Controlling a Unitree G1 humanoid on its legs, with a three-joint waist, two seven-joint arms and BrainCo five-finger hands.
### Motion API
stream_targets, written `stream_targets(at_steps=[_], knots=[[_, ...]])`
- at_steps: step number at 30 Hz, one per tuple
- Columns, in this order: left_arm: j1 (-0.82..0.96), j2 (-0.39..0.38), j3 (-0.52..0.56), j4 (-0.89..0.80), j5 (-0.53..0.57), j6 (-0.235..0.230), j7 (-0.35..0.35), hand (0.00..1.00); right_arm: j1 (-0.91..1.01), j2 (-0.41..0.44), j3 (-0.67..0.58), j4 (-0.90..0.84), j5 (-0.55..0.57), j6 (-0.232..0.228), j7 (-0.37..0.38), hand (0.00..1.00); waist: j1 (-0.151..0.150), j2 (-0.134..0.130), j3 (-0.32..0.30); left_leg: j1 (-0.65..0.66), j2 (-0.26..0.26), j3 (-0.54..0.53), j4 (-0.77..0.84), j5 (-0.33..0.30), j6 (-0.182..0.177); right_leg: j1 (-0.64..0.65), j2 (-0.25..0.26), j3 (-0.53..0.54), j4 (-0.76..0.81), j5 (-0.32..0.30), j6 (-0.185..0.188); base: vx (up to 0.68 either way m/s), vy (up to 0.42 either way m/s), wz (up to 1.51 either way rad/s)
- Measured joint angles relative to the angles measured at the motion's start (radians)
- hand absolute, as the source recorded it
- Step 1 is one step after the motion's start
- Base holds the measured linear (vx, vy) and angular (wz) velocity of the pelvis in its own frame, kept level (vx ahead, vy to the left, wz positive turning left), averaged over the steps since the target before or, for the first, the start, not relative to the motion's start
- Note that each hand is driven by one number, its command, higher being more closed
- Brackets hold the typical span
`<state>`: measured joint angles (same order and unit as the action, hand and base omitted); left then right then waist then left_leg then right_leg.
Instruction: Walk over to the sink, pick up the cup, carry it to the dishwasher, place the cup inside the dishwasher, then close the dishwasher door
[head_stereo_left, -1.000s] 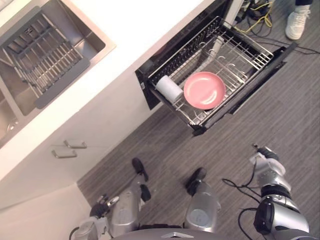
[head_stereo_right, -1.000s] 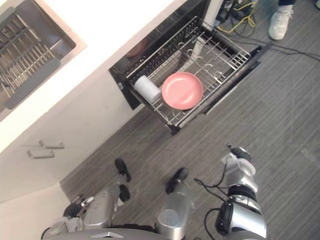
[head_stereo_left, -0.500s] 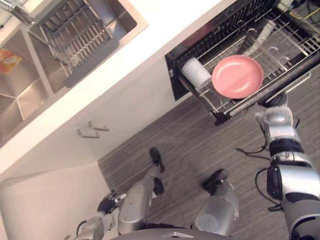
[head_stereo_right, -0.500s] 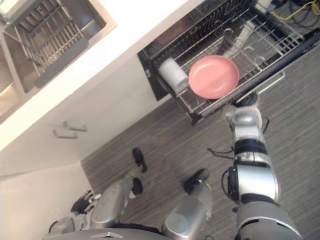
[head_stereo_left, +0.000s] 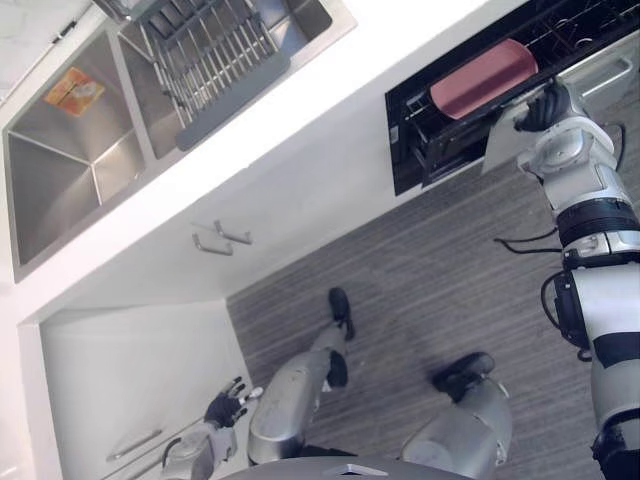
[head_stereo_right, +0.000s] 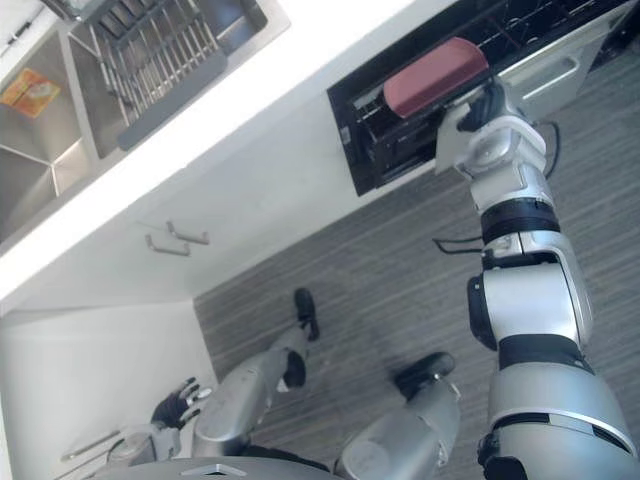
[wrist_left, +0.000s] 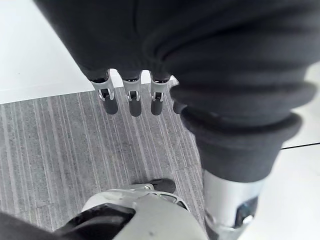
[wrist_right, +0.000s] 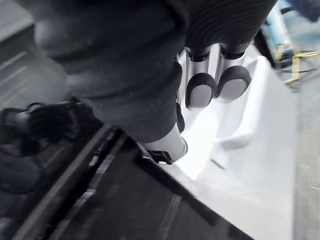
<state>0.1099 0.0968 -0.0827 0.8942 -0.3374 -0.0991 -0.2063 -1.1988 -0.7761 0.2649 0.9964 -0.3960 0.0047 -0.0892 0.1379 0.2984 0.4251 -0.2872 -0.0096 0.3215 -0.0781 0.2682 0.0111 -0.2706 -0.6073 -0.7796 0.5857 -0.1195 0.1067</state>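
Below the counter (head_stereo_left: 330, 95), curled fingers (wrist_right: 200, 90) of the right hand (head_stereo_right: 487, 103) press the part-open dishwasher door (head_stereo_right: 560, 48).

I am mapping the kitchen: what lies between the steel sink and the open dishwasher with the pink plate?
Bare white countertop, seen in both eye views; nothing stands there.

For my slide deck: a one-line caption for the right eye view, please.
Right hand on the partly closed white dishwasher door, pink plate racked behind it.
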Motion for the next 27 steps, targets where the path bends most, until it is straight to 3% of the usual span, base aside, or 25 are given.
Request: stream_targets(at_steps=[1,2,6,8,11,12,14,16,17,18,22,24,26,27], knots=[[0.011,0.0,0.0,-0.008,0.017,-0.002,-0.009,0.0,-0.008,0.001,0.001,-0.009,0.01,-0.099,-0.035,1.0,0.002,0.0,0.0,0.012,0.0,-0.002,0.0,-0.005,-0.002,0.015,0.0,-0.003,0.0,-0.006,0.003,0.05,-0.037,0.11],[0.025,0.0,0.002,-0.02,0.02,-0.005,-0.018,0.0,-0.021,0.008,0.001,-0.034,0.044,-0.178,-0.066,0.0,0.002,0.001,0.0,0.021,0.0,-0.004,0.0,-0.007,-0.004,0.027,0.0,-0.006,0.001,-0.01,0.006,0.07,-0.059,0.06],[0.038,0.001,0.001,-0.024,0.026,-0.018,-0.024,0.0,-0.011,0.012,-0.024,-0.036,0.17,-0.274,-0.097,0.0,-0.014,0.007,-0.005,0.036,-0.001,-0.003,0.0,-0.006,-0.001,0.047,0.0,-0.021,0.0,-0.015,0.01,0.04,-0.054,0.02],[0.042,0.001,0.0,-0.021,0.026,-0.029,-0.031,0.0,0.027,0.025,-0.189,-0.062,0.426,-0.312,-0.079,0.0,-0.016,0.009,-0.007,0.072,0.0,0.008,0.0,-0.006,-0.001,0.09,0.003,-0.025,-0.01,-0.017,0.014,0.04,-0.053,0.0],[0.056,0.0,0.0,-0.01,0.025,-0.05,-0.04,0.0,0.102,0.076,-0.396,-0.123,0.692,-0.317,-0.034,0.0,-0.029,0.012,-0.009,0.106,0.006,0.015,-0.001,-0.016,0.005,0.133,0.022,-0.029,-0.041,-0.017,0.017,0.05,-0.048,-0.06],[0.056,0.0,0.001,-0.005,0.025,-0.057,-0.04,0.0,0.119,0.085,-0.417,-0.126,0.727,-0.314,-0.016,0.0,-0.034,0.011,-0.009,0.112,0.007,0.019,-0.001,-0.017,0.006,0.14,0.025,-0.029,-0.046,-0.016,0.017,0.04,-0.039,-0.1],[0.056,-0.001,0.002,0.012,0.025,-0.076,-0.04,0.0,0.196,0.104,-0.466,-0.141,0.799,-0.301,0.047,0.0,-0.044,0.01,-0.008,0.136,0.015,0.037,-0.001,-0.023,0.007,0.167,0.04,-0.029,-0.069,-0.01,0.019,0.04,-0.042,-0.14],[0.055,-0.001,0.01,0.032,0.023,-0.087,-0.041,0.0,0.318,0.149,-0.489,-0.216,0.898,-0.291,0.165,0.0,-0.064,0.003,-0.002,0.163,0.031,0.048,-0.006,-0.033,-0.001,0.199,0.07,-0.027,-0.107,0.001,0.026,0.07,-0.083,-0.22],[0.052,-0.004,0.025,0.042,0.006,-0.092,-0.051,0.0,0.42,0.196,-0.517,-0.287,0.969,-0.284,0.26,0.0,-0.075,-0.009,0.006,0.182,0.047,0.062,-0.007,-0.041,-0.01,0.221,0.095,-0.026,-0.135,0.007,0.028,0.05,-0.086,-0.22],[0.051,-0.007,0.04,0.046,0.001,-0.094,-0.06,0.0,0.464,0.221,-0.526,-0.312,0.991,-0.283,0.287,0.0,-0.081,-0.01,0.007,0.19,0.055,0.071,-0.007,-0.048,-0.013,0.231,0.106,-0.026,-0.144,0.007,0.029,0.07,-0.109,-0.18],[0.048,-0.024,0.091,0.084,-0.015,-0.099,-0.058,0.0,0.78,0.398,-0.563,-0.349,0.998,-0.281,0.378,0.0,-0.111,-0.078,0.0,0.224,0.09,0.122,-0.008,-0.069,-0.02,0.274,0.153,-0.028,-0.191,0.014,0.041,0.09,-0.104,-0.12],[0.045,-0.033,0.124,0.111,-0.026,-0.101,-0.058,0.0,0.929,0.475,-0.563,-0.333,1.012,-0.253,0.421,0.0,-0.118,-0.112,-0.014,0.238,0.097,0.124,-0.008,-0.066,-0.028,0.3,0.174,-0.033,-0.222,0.023,0.051,0.13,-0.121,-0.04],[0.048,-0.029,0.173,0.151,-0.053,-0.11,-0.066,0.0,1.067,0.566,-0.581,-0.174,1.023,-0.233,0.449,0.0,-0.13,-0.177,-0.051,0.263,0.1,0.125,-0.008,-0.072,-0.038,0.354,0.199,-0.057,-0.278,0.034,0.062,0.14,-0.092,0.1],[0.049,-0.025,0.189,0.155,-0.054,-0.113,-0.066,0.0,1.091,0.588,-0.591,-0.135,1.016,-0.233,0.447,0.0,-0.129,-0.192,-0.06,0.271,0.101,0.127,-0.008,-0.075,-0.041,0.367,0.205,-0.059,-0.29,0.037,0.063,0.13,-0.066,0.05]])
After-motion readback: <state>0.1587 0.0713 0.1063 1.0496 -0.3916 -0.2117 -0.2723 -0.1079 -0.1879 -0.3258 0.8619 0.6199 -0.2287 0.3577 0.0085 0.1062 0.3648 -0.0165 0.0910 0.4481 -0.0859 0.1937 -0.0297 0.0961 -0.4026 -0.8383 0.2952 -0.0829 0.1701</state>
